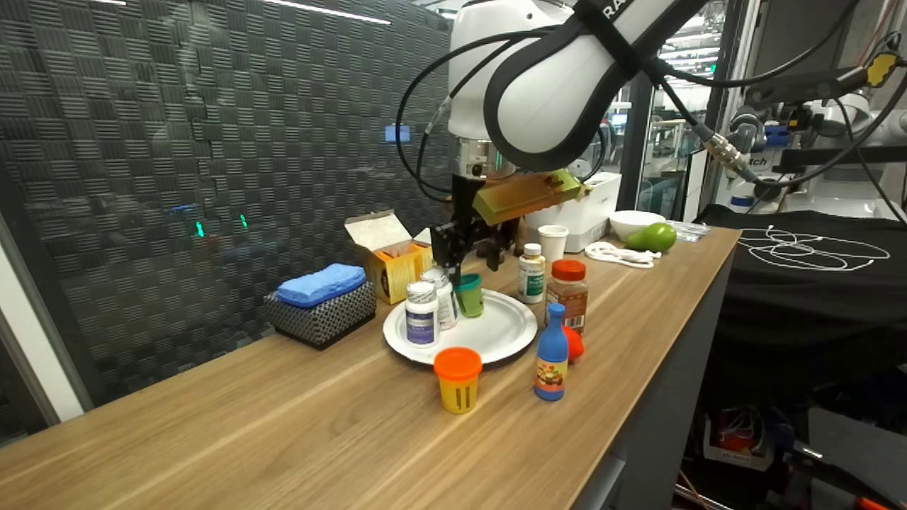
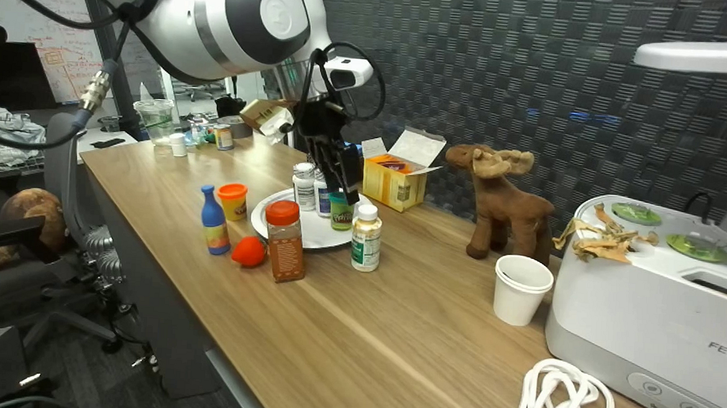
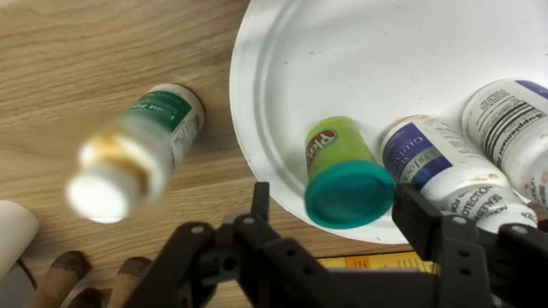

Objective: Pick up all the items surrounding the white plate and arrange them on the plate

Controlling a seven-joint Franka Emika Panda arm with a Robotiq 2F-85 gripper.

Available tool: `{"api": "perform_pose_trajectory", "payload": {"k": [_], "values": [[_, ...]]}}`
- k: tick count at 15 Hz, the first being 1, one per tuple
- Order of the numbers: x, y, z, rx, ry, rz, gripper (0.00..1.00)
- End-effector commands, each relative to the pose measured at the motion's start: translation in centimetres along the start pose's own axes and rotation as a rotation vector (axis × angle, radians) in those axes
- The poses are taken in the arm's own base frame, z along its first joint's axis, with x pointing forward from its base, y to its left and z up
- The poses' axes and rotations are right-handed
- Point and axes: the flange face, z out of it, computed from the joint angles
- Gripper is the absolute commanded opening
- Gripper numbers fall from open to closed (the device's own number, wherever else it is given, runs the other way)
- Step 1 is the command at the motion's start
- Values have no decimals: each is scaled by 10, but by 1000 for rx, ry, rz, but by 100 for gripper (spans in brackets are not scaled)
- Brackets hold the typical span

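Nearest the wrist camera we find the black gripper [image 3: 332,186], its fingers apart, the green tub [image 3: 347,173] showing between them; we cannot tell whether either finger touches it. The tub stands on the white plate [image 1: 499,329] beside a purple-labelled bottle [image 3: 454,167] and a second white bottle [image 3: 509,128], all on the side toward the tabletop's [image 1: 283,418] wall-side edge. Just off the plate stands a green-labelled bottle [image 1: 531,278]. Between the plate and the opposite edge we see a red-capped jar [image 2: 287,243], a red rounded thing [image 2: 249,251], a blue bottle [image 2: 214,221] and an orange-lidded tub [image 1: 458,382]. Along the wall-side edge sit a yellow box [image 1: 402,276] and a patterned box [image 1: 329,315] bearing a blue cloth [image 1: 322,285]. Near a corner, in an exterior view, lies a green pear-shaped thing [image 1: 659,237].
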Motion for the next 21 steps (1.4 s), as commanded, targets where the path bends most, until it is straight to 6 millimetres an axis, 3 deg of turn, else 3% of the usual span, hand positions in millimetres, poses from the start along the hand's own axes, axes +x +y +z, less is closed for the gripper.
{"api": "perform_pose_trajectory", "payload": {"k": [1,9,15,21], "values": [[2,-5,-9,18,26,19,100],[9,2,-22,19,54,57,100],[17,21,-63,-39,94,100,100],[1,52,-95,-137,43,189,100]]}}
